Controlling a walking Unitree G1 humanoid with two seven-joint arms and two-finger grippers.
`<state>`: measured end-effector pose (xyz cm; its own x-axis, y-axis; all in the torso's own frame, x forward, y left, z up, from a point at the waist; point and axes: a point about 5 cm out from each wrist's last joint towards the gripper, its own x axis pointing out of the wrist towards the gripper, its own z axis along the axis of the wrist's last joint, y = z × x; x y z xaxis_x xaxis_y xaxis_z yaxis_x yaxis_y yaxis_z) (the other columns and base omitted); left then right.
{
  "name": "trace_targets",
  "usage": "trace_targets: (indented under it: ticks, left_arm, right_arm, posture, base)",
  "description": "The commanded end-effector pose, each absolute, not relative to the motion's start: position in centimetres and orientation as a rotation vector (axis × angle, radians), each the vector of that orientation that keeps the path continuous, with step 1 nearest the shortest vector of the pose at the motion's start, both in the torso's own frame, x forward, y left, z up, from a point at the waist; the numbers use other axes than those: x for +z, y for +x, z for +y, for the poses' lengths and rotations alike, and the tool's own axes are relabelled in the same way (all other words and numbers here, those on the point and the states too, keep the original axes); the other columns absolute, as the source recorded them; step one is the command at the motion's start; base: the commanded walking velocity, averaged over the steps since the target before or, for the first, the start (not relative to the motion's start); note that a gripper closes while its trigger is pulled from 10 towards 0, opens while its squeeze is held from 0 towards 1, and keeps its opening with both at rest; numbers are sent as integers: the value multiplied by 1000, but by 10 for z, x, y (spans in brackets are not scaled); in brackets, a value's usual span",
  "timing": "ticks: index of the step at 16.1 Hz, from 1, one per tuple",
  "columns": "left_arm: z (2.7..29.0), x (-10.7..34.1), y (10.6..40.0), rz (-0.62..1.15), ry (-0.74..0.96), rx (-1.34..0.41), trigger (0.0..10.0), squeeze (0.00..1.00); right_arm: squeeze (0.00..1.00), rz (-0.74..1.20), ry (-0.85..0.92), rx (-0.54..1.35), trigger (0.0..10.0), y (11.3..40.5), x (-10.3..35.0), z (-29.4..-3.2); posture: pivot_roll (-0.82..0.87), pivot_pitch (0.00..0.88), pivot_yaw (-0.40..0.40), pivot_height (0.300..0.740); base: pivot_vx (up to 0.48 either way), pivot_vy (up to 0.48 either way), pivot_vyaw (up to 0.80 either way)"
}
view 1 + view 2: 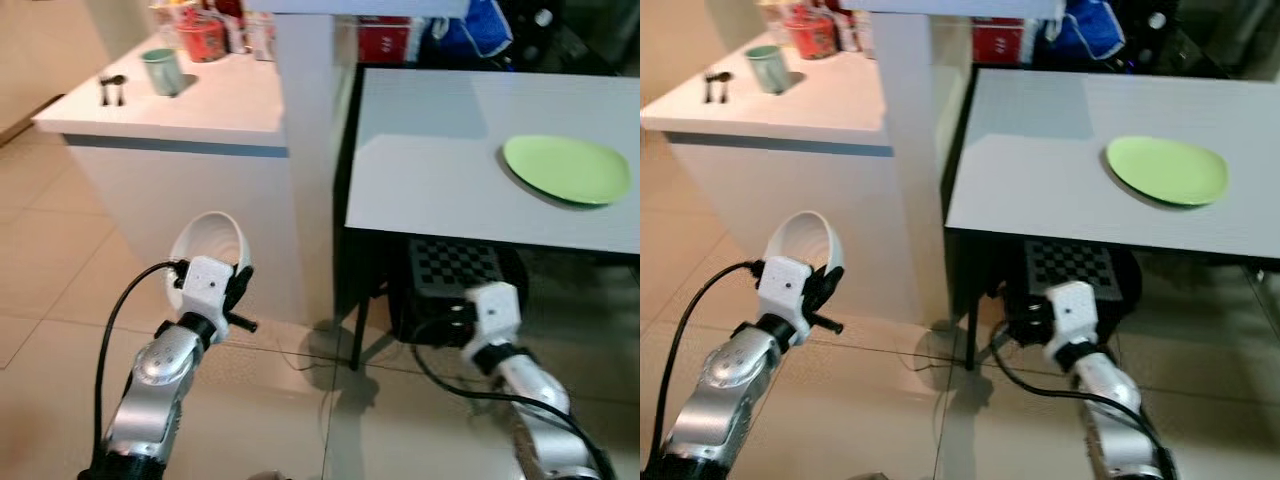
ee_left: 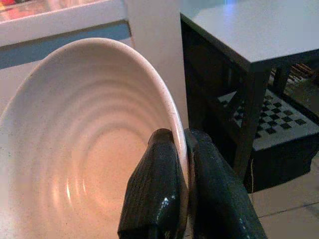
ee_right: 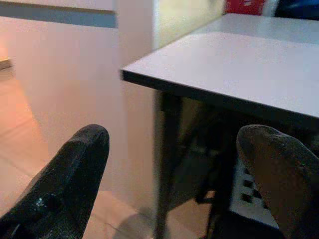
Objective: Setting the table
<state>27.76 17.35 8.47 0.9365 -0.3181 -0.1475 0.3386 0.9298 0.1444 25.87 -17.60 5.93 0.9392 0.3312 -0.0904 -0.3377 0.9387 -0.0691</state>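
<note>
The left claw [image 2: 182, 149] pinches the white bowl's [image 2: 84, 144] rim; the right claw [image 3: 174, 174] gapes wide, empty. Bring the bowl toward the bench [image 1: 440, 170], frame right, beside the green plate [image 1: 567, 170].

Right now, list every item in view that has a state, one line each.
White bowl: held off the floor, rim pinched by the left gripper, empty.
Right gripper: open, empty, low beside the grey table.
Green plate: flat on the grey table, empty.
Green cup: upright on the white counter.
</note>
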Motion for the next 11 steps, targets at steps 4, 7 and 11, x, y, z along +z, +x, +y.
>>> trace_targets:
  ticks: [4, 7, 11]
  left_arm:
    - [169, 78, 270, 173, 136, -442, 10000, 0]
    - [184, 74, 265, 187, 11, -353, 10000, 0]
    - [183, 81, 267, 134, -36, -288, 10000, 0]
  right_arm:
    - [0, 123, -118, 464, 10000, 265, 58, -147]
    - [0, 106, -104, 441, 10000, 270, 61, -142]
    - [0, 86, -11, 337, 10000, 276, 66, -142]
  posture:
    - [22, 0, 61, 740]
    - [34, 0, 48, 740]
    - [42, 0, 38, 740]
  base:
    - [0, 0, 0]
    - [0, 0, 0]
    - [0, 0, 0]
